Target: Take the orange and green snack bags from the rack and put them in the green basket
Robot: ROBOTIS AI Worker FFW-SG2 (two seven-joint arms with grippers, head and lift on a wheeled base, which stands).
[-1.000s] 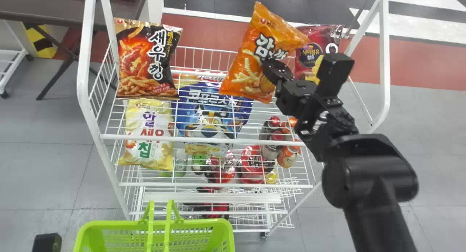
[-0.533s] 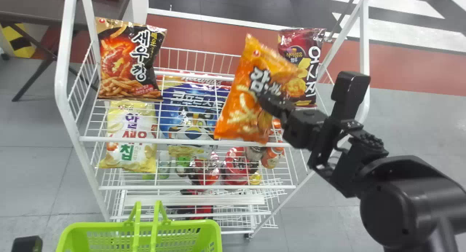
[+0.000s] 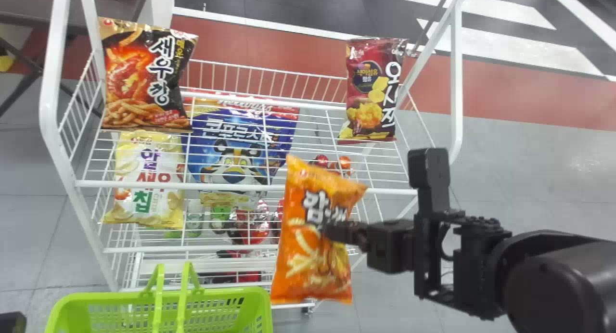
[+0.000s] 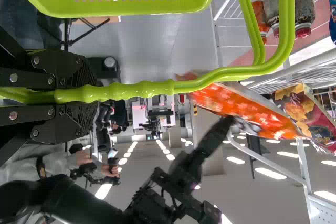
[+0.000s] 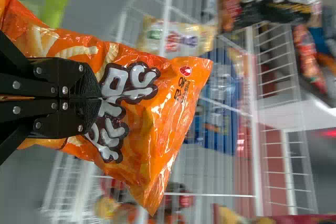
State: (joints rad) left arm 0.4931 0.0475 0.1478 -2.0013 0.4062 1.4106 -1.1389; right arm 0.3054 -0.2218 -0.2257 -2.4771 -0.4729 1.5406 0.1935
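Observation:
My right gripper (image 3: 332,232) is shut on the orange snack bag (image 3: 308,270), which hangs in front of the rack (image 3: 250,249), to the right of the green basket (image 3: 240,306). In the right wrist view the gripper (image 5: 100,98) pinches the middle of the orange bag (image 5: 157,114). The left gripper (image 4: 92,95) is shut on a handle (image 4: 210,77) of the green basket (image 4: 131,6). A yellow and white bag with green and red lettering (image 3: 149,179) lies on the rack at the left.
A black shrimp snack bag (image 3: 144,78) stands at the rack's upper left, a dark red bag (image 3: 370,90) at its upper right. Between them lies a blue cereal bag (image 3: 236,145). Bottles and cups (image 3: 248,224) sit lower down, and the rack's white side posts (image 3: 53,83) rise beside the shelves.
The right gripper has brought the orange bag down and toward the basket, away from the dark red bag. The head view has shifted, so the rack and basket appear farther left.

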